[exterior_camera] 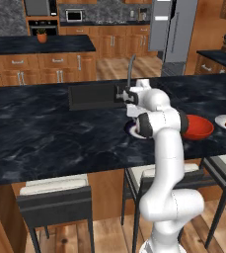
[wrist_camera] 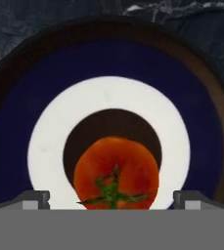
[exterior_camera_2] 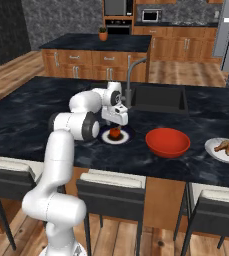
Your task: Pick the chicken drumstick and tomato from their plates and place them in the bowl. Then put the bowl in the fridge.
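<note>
Even, soft rendered light, a dark round plate centre under the tomato [wrist_camera: 116, 172], pictures slightly blurred throughout.

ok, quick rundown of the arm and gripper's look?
Glossy white rounded arm links with dark grey bands at the joints, on a bulbous white base. Gripper has a boxy white body with dark finger tips. No cables or markings visible.
</note>
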{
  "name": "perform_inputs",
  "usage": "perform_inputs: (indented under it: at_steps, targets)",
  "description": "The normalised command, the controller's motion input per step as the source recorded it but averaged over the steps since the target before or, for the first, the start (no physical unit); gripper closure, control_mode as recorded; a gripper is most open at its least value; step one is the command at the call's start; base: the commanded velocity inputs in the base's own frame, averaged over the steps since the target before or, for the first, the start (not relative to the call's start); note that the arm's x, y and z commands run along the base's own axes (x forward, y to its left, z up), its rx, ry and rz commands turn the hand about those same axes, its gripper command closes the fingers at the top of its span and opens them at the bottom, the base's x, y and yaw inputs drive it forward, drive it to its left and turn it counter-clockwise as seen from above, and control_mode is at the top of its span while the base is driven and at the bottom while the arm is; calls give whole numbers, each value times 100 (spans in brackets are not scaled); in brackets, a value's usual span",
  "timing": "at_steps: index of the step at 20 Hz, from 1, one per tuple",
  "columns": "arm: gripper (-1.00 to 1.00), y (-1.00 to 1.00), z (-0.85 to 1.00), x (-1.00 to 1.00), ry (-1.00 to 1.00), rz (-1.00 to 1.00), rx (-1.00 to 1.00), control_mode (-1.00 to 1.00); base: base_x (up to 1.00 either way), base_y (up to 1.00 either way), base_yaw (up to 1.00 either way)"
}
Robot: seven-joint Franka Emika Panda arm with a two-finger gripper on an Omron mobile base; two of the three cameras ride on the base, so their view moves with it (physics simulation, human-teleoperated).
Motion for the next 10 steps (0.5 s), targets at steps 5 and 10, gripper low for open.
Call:
perform_inputs:
  at_steps: [5, 10]
  targets:
    - [-100, -7, -21, 9, 3, -4, 7, -100, 0, 0, 0]
    - [-100, 0, -11, -8, 0, -13, 9, -100, 0, 0, 0]
